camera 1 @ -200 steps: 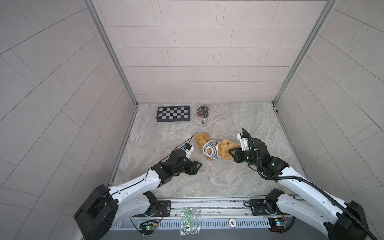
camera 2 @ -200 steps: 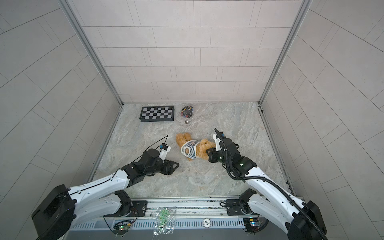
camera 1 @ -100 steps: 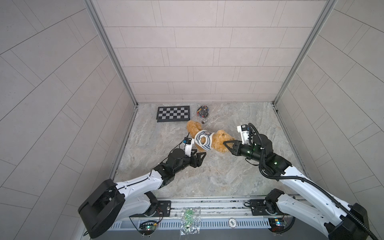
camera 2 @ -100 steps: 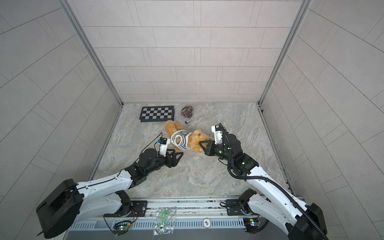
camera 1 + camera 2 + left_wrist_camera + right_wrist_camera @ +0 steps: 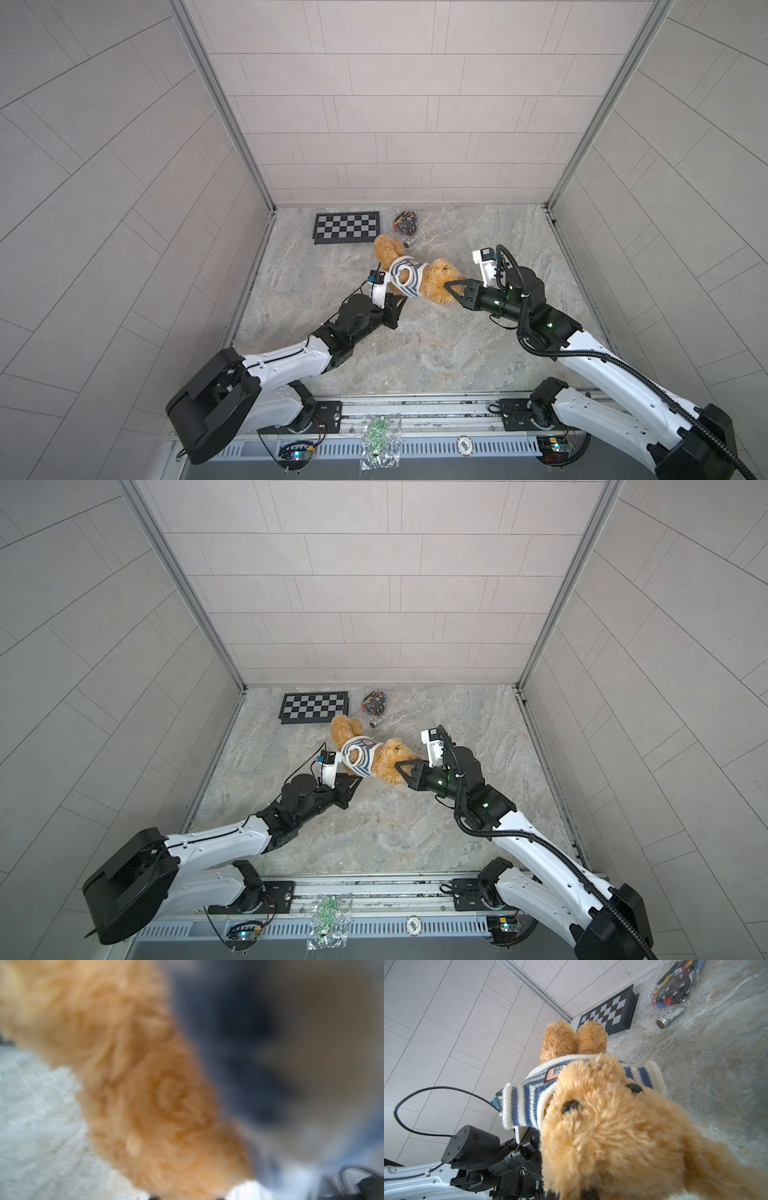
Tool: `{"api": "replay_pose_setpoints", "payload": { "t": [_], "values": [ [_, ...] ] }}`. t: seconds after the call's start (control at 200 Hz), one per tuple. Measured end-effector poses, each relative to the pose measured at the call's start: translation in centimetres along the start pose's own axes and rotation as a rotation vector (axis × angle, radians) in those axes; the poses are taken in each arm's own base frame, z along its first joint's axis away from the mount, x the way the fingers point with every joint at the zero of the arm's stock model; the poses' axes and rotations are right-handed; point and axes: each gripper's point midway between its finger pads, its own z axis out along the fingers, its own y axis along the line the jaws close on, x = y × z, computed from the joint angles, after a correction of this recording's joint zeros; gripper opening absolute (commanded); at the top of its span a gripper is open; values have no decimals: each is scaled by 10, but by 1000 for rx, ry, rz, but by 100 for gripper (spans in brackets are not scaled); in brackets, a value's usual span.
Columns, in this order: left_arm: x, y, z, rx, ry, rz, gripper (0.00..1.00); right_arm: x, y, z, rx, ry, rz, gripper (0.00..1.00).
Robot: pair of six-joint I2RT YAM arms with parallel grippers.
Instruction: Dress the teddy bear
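Two grippers are set at opposite ends of the teddy bear (image 5: 436, 284), which is found mid-table (image 5: 457, 353) toward the far side, just this side of the chessboard (image 5: 347, 226). Its long axis is laid from far left to near right: the legs are pointed at the chessboard and the head at the right gripper (image 5: 451, 291), whose jaws are pinched on the head's fur. The left gripper (image 5: 395, 300) is at the fur beside the striped shirt (image 5: 405, 276) at the bear's near-left side. Whether its jaws are closed on fur cannot be told, since that wrist view is blurred. The shirt is worn around the torso, yet a sleeve (image 5: 517, 1105) is seen limp, so threading an arm is judged next, and the left gripper is placed nearer for it.
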Motion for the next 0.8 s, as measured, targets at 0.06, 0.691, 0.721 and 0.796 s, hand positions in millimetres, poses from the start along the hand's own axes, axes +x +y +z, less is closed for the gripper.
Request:
{"api": "replay_pose_setpoints", "payload": {
  "t": [0.06,0.691,0.721,0.796],
  "values": [
    [0,-1,-1,4,1,6,0,0,0,0,1,1,0,0],
    [23,-32,-33,124,269,43,0,4,-45,-4,121,-28,47,30],
    [29,-34,-35,134,298,29,0,8,-52,-3,136,-21,54,32],
    [41,-36,-39,146,365,-7,0,16,-63,-2,165,-8,57,36]
  ]
}}
